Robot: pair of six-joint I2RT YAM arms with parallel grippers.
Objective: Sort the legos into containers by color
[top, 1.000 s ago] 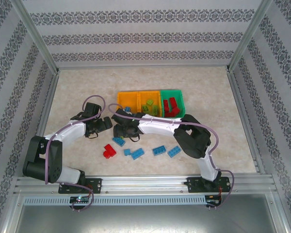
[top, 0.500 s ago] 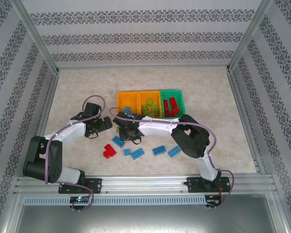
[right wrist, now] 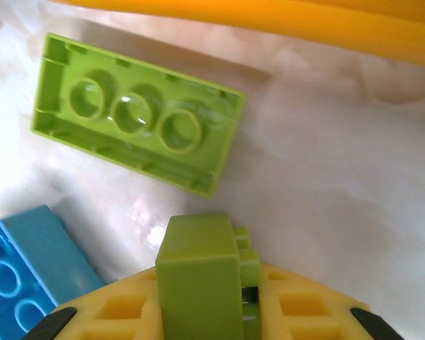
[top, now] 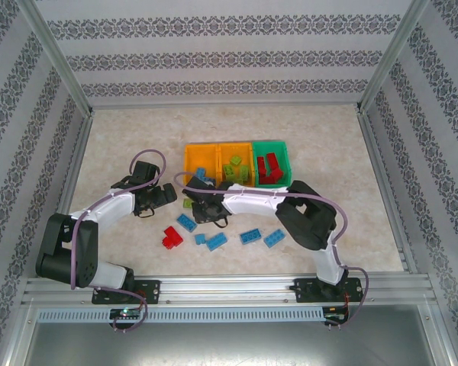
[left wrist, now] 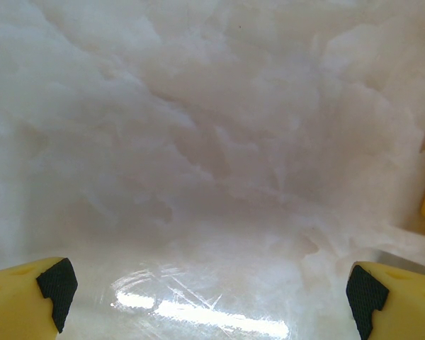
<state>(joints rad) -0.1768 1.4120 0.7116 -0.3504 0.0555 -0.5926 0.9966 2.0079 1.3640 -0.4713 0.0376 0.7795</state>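
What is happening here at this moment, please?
Two robot arms are sorting by color into three containers. The right gripper is shut on a lime green brick, close to an orange container. The left gripper hangs open over the bare table. Several blue bricks and a red piece lie loose.

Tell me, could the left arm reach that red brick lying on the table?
Probably yes: the left gripper is open and empty, and the red brick lies close by with nothing between them.

Lime brick (right wrist: 198, 283) between right fingers (right wrist: 265, 312)
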